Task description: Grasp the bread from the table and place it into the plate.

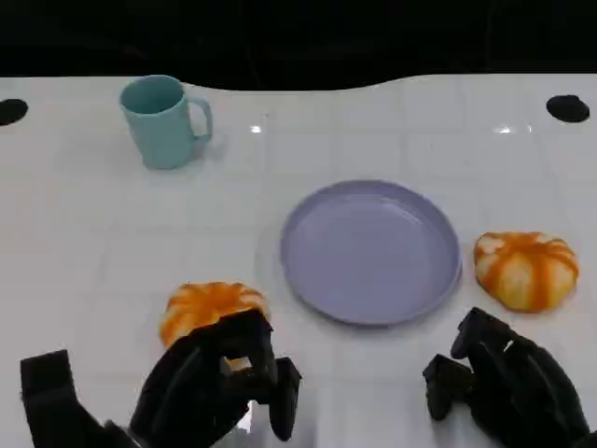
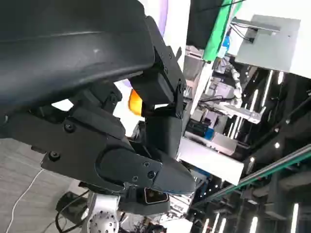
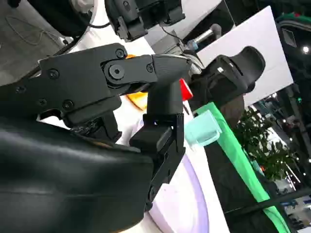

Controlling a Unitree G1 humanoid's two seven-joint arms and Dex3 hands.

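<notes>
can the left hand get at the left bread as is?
Probably yes. The left hand sits right at the near edge of the left bread, fingers shut, nothing between hand and bread. The plate and mug stand off to the side.

At the lower left of the head view, the left hand [image 1: 210, 387] covers the near edge of the left bread [image 1: 211, 308]; whether its fingers [image 1: 252, 341] touch the loaf cannot be told. The right hand [image 1: 504, 387] is cut off by the bottom edge. In the left wrist view, the bread [image 2: 134, 102] shows only as an orange sliver behind the fingers [image 2: 160, 87].
</notes>
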